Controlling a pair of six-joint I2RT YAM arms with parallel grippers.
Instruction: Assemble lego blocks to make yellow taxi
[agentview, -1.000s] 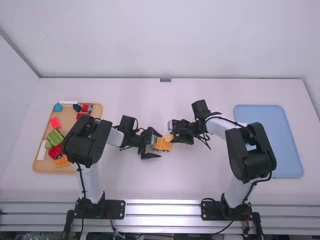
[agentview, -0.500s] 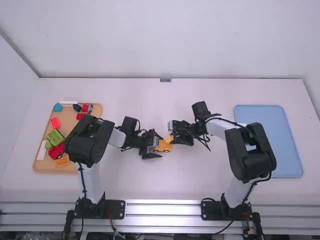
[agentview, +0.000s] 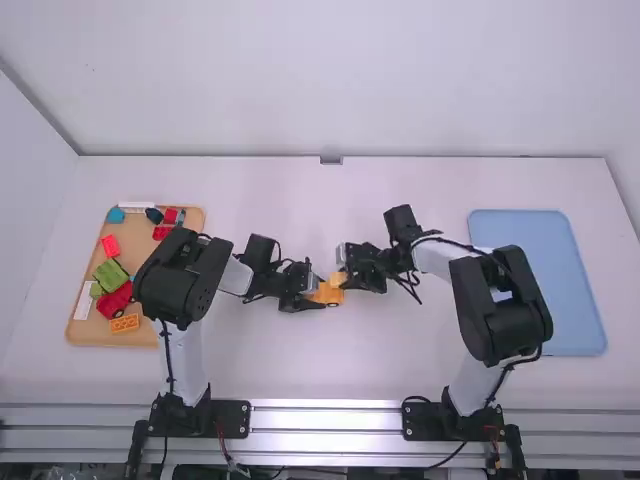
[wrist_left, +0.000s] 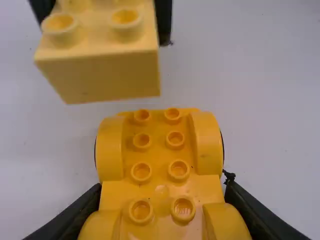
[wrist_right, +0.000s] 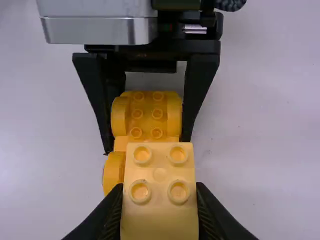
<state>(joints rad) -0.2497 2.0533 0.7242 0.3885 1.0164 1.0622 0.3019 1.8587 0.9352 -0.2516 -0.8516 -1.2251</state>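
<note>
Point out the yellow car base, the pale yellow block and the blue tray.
Yellow car base (wrist_left: 158, 156), left wrist view: studded top.
Pale yellow block (wrist_right: 160, 194), right wrist view: top face, between its four studs.
Blue tray (agentview: 575, 300), high view: bare floor near its right edge.

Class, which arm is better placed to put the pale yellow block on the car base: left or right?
Right, probably: the right arm's jaws hold the block, studs up, near the car base. The left arm's jaws are around that base, so they better suit steadying it.

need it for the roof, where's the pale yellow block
In the right wrist view, the pale yellow block sits between the right gripper's fingers, above the car base.
</note>
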